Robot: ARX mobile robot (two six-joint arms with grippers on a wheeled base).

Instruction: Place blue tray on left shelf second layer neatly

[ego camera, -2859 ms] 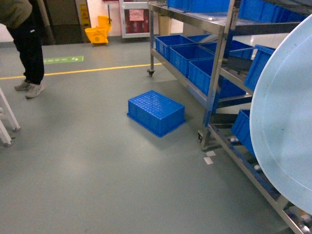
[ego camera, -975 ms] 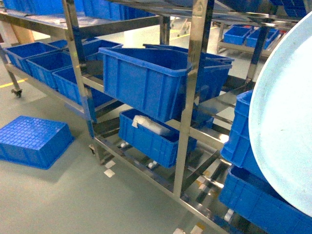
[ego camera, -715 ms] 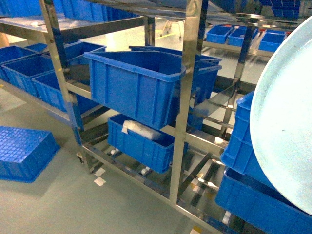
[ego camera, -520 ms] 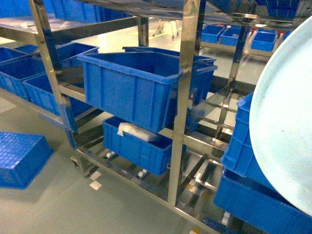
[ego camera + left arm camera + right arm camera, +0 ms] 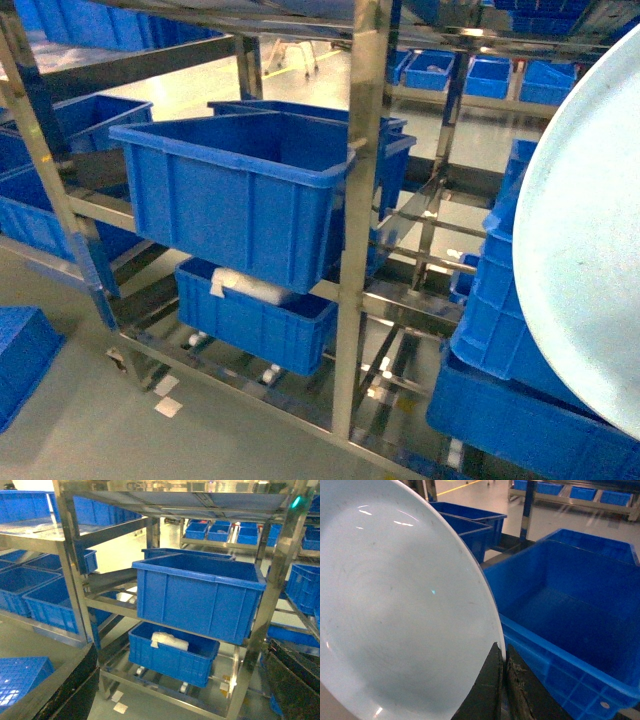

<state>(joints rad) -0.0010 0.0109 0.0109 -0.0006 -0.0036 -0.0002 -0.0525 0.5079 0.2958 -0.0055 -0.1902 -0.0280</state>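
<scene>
Pale sky-blue plastic, smooth and glossy — the blue tray (image 5: 395,610) looks light and stiff, thin at the rim, likely slippery on its faces, so best taken by the edge, as now. Pinched at its lower rim by the right end effector (image 5: 503,680), dark fingers closed tight on either side of the lip; held nearly on edge, broad face turned toward the wrist camera. Seen from the head, filling the right side of the view, in front of and above the deep blue crates (image 5: 520,400) stacked there, not yet on any tier. To the left of the tray, the left shelf (image 5: 356,240) of shiny steel posts and rails, with a large blue crate (image 5: 230,205) on a middle tier and a lower crate (image 5: 255,315) holding a white wrapped bundle (image 5: 250,288). Right arm raised, wrist cocked to keep the dish upright. Left end effector (image 5: 175,690) spread wide and empty — dark fingers at the two lower corners of its own view, facing the shelf. Probably needs tilting flat before sliding onto the second layer.
</scene>
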